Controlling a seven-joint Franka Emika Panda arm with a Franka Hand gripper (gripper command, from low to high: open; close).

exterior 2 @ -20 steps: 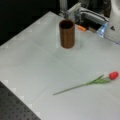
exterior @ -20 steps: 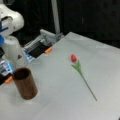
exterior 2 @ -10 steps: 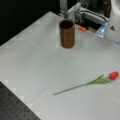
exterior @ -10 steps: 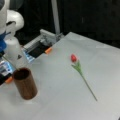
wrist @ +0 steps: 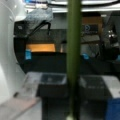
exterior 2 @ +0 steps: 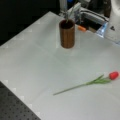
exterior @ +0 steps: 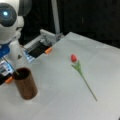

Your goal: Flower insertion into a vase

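At table rear: reddish-brown cyl. vase (exterior 2: 67, 34), dark inside; end effector (wrist: 73, 87) clamped on green stem (wrist: 73, 50).

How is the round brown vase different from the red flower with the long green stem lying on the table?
The round brown vase stands upright; the red flower lies flat. The vase is thick and short; the flower is thin and long. The vase is all brown; the flower is red and green. Both rest on the white table, apart. In the wrist view the gripper grips another green stem.
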